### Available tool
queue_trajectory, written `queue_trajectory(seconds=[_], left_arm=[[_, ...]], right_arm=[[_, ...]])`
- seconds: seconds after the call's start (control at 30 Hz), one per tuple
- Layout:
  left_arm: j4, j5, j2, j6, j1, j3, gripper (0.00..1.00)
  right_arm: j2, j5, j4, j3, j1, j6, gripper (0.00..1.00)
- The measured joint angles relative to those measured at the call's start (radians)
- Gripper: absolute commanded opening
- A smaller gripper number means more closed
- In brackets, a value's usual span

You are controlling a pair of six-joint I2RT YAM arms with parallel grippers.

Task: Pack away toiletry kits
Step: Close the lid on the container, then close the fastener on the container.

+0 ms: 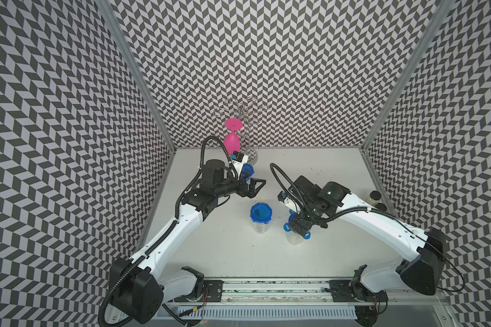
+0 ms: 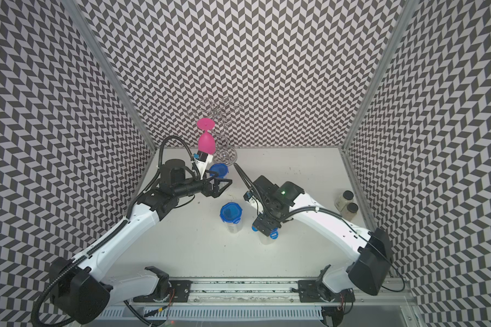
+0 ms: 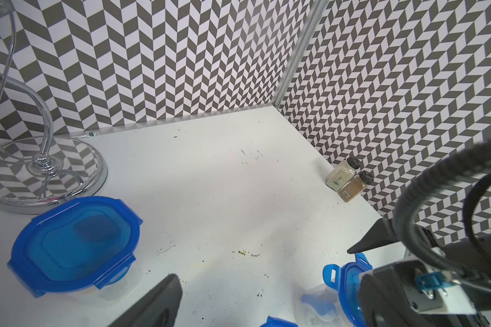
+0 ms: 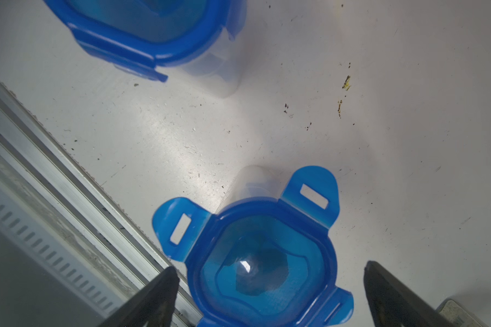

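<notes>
Standing wide apart, my right gripper [image 4: 271,269] straddles the first jar [image 4: 262,246] from above, with a finger on either side of its blue lid and neither touching it. It is released and holds nothing. That jar sits just right of the table's middle, a little toward the front edge. Its clip tabs stick out unlatched, and I count three of them in the wrist view. My left gripper [image 1: 258,187] is likewise released, spread and empty, over the table a little behind its middle.

I count three clear jars with blue lids. The second jar [image 1: 260,213] stands at about the table's middle with its tabs folded down. The third jar [image 3: 74,243] stands near the back edge, left of its midpoint, with its tabs down too. It is just beside the base of the single silver wire rack [image 1: 243,113]. I cannot tell what is inside any jar.

One pink goblet [image 1: 232,138] hangs upside down from the rack. Two black-capped spice bottles, one pale [image 3: 340,177] and one brown [image 3: 353,188], stand touching at the right edge against the wall.

The table [image 1: 323,175] is white and scuffed, dotted with dark specks and a few yellowish crumbs. A metal rail runs along its front edge. Grey-and-white chevron walls close three sides, with aluminium posts at the back corners.
</notes>
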Motion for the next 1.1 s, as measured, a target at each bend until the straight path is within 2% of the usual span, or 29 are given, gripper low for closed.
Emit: queue_trajectory(seconds=[0.17, 0.23, 0.3, 0.43, 0.5, 0.7, 0.77, 1.1], left_arm=[[-0.029, -0.030, 0.005, 0.008, 0.000, 0.005, 1.00], [-0.087, -0.053, 0.028, 0.017, -0.001, 0.039, 1.00], [-0.152, -0.086, 0.060, 0.029, -0.016, 0.091, 0.98], [-0.276, -0.108, 0.089, 0.031, -0.084, 0.177, 0.94], [-0.334, -0.104, 0.091, 0.021, -0.136, 0.201, 0.94], [-0.423, -0.130, 0.090, -0.064, -0.334, 0.175, 0.95], [-0.428, -0.145, 0.093, -0.093, -0.380, 0.159, 0.95], [-0.412, -0.258, 0.225, -0.144, -0.510, 0.167, 0.94]], right_arm=[[-0.041, -0.012, 0.007, 0.047, -0.004, 0.041, 1.00], [-0.050, -0.015, 0.005, 0.078, -0.038, 0.076, 1.00], [-0.051, -0.035, 0.009, 0.105, -0.125, 0.109, 0.98], [-0.051, -0.094, 0.040, 0.114, -0.388, 0.164, 0.87], [-0.052, -0.129, 0.053, 0.102, -0.462, 0.185, 0.83], [-0.052, -0.249, 0.112, -0.003, -0.485, 0.204, 0.70], [-0.052, -0.276, 0.128, -0.042, -0.488, 0.209, 0.68], [-0.043, -0.340, 0.200, -0.143, -0.491, 0.215, 0.67]])
